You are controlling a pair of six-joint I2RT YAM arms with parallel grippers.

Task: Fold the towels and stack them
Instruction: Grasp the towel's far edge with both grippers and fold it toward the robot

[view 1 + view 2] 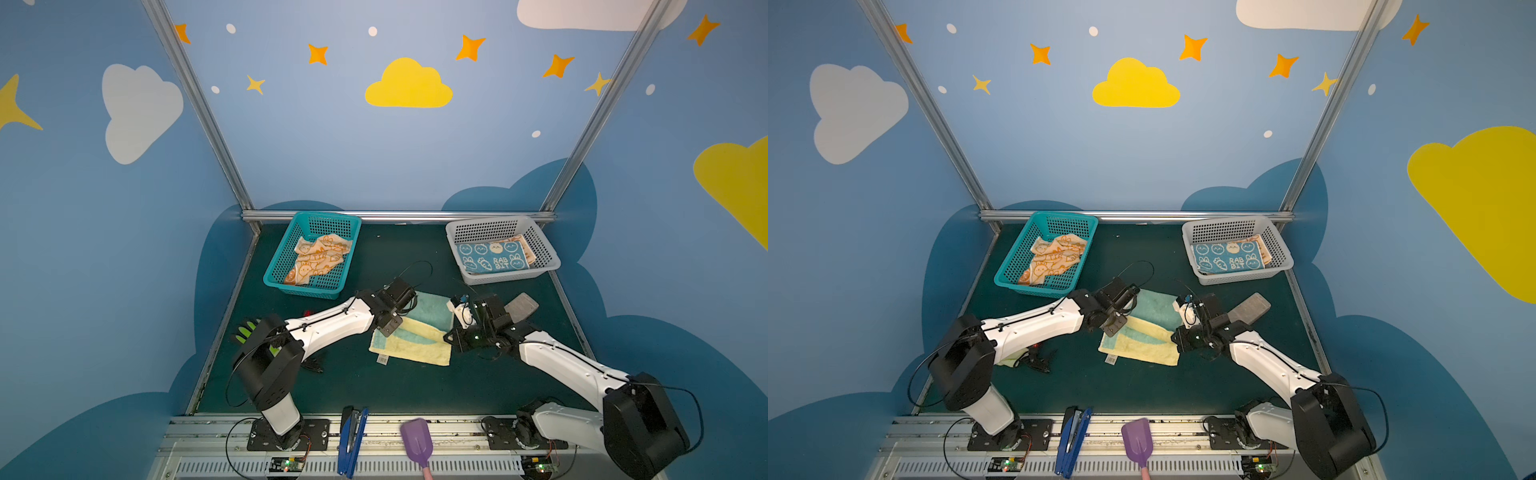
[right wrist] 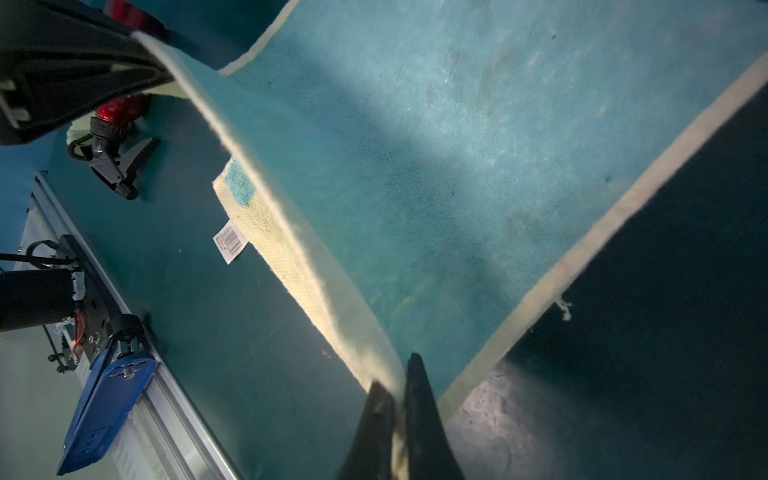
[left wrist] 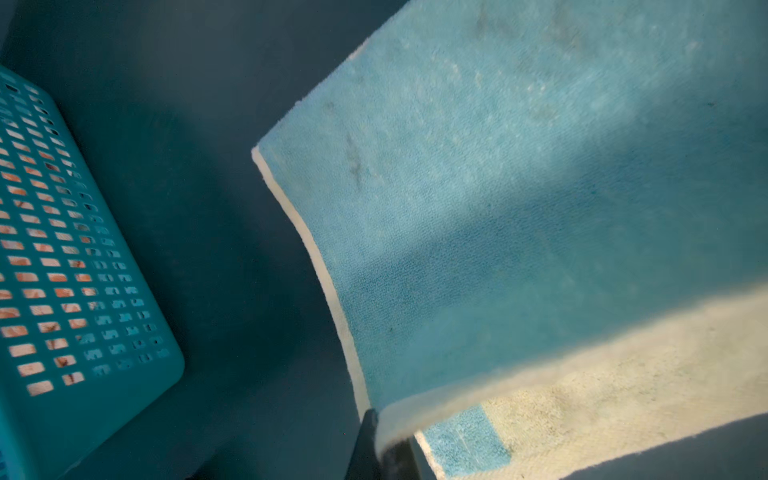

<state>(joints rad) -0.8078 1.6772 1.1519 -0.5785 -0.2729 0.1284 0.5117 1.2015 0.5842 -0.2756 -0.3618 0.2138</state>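
A mint and yellow towel (image 1: 419, 353) is held mid-frame, pinched tight by the left gripper (image 3: 380, 432) and the right gripper (image 2: 395, 374).
A grey block (image 1: 521, 307) is seen beside the right arm, and a green glove (image 1: 247, 332) is half hidden by the left arm. The towel is half folded. An orange towel (image 1: 318, 257) is crumpled upper left, and a blue towel (image 1: 492, 257) is folded upper right. The table (image 1: 374, 386) is dark green and the walls (image 1: 374, 145) are blue.

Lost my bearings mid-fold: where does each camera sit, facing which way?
Top views: high behind the robot, looking down over the table; left arm and right arm show.
Left wrist: on the left arm, looking past the left end effector, shut on the mint-and-yellow towel, toward the teal basket.
Right wrist: on the right arm, looking past the right end effector, shut on the same towel.
Shared: all show that towel.
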